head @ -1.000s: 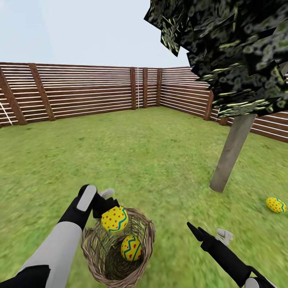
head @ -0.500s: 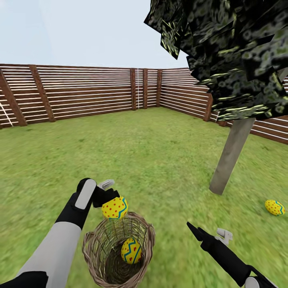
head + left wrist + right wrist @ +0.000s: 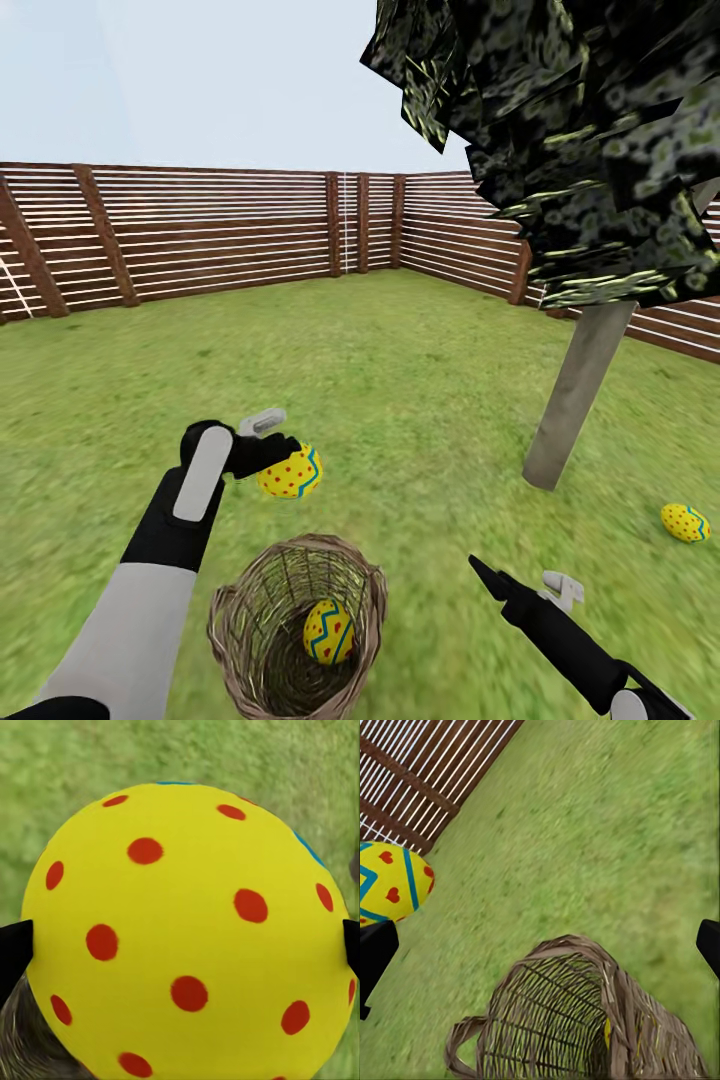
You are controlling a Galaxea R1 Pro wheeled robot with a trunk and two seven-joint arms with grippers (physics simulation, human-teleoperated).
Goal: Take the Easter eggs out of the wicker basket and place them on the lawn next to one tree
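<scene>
My left gripper [image 3: 283, 463] is shut on a yellow Easter egg [image 3: 293, 474] with red dots and holds it in the air just beyond the wicker basket [image 3: 240, 630]. The left wrist view has this egg [image 3: 187, 930] close up between the two black fingertips. A second egg [image 3: 328, 632] lies inside the basket. Another egg [image 3: 685, 522] rests on the lawn [image 3: 400, 380] to the right of the tree [image 3: 578, 395] with the pale trunk. My right gripper [image 3: 492, 582] hangs open to the right of the basket [image 3: 577, 1020], with nothing in it.
A brown slatted fence [image 3: 200, 235] rings the garden at the back and right. Dark foliage [image 3: 570, 130] overhangs the upper right. Open grass stretches between the basket and the tree trunk.
My left gripper has lifted its egg up out of the basket and carried it a little farther away. The right arm and the other two eggs have stayed put.
</scene>
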